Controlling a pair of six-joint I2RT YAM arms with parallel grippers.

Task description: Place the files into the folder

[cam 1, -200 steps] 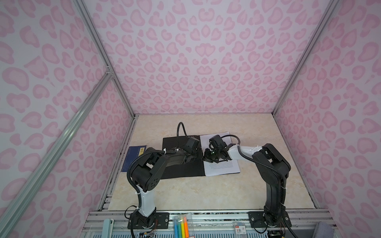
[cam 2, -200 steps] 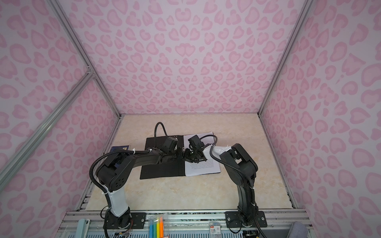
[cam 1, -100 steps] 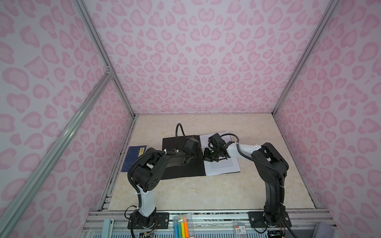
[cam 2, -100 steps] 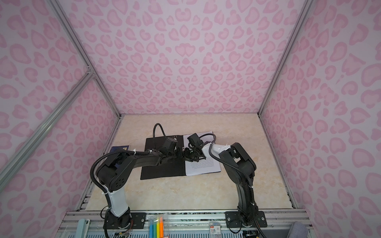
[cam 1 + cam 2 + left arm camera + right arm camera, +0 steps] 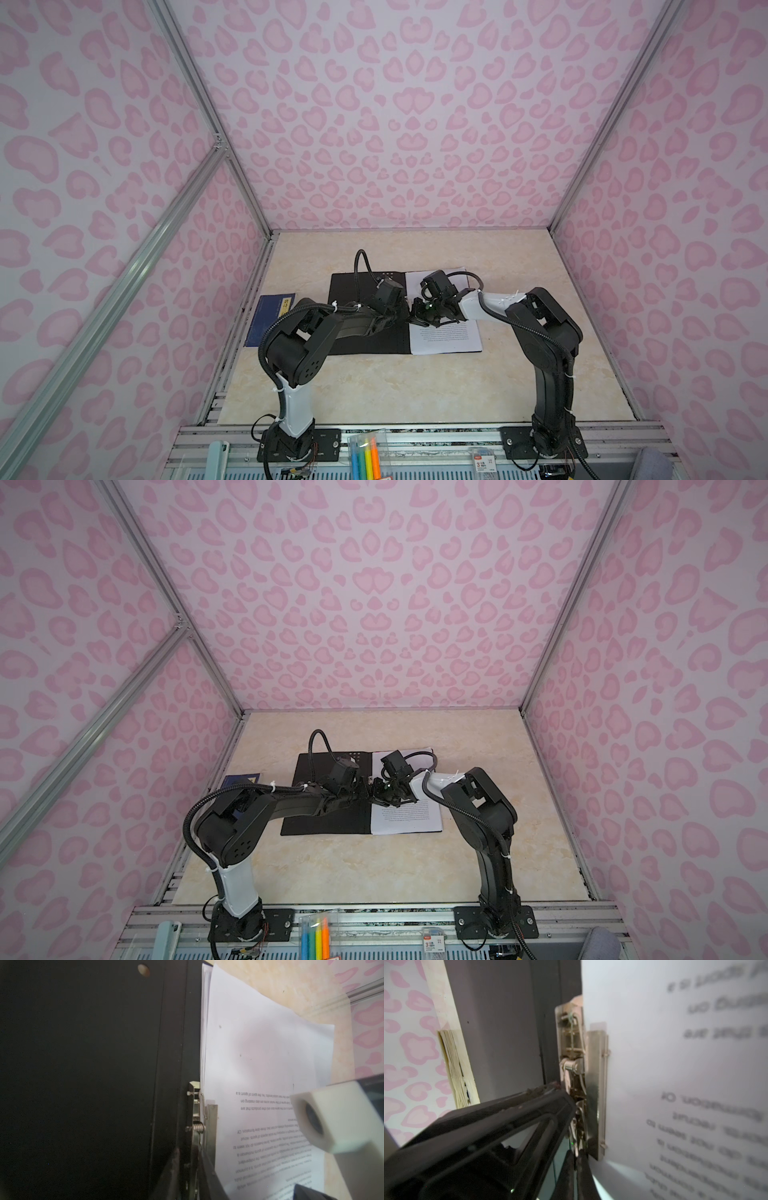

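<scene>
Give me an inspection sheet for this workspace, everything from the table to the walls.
Surface: beige tabletop, flat.
Job's things: folder open, black inside up; files on its right half, edge at the spine clip.
Clutter: blue booklet left of folder; highlighters on front rail.
Grippers: left gripper narrow, straddling the clip; right gripper shut beside it.
Cables: black hose arcs over folder's far edge.
Surroundings: pink heart-print walls, aluminium frame.
</scene>
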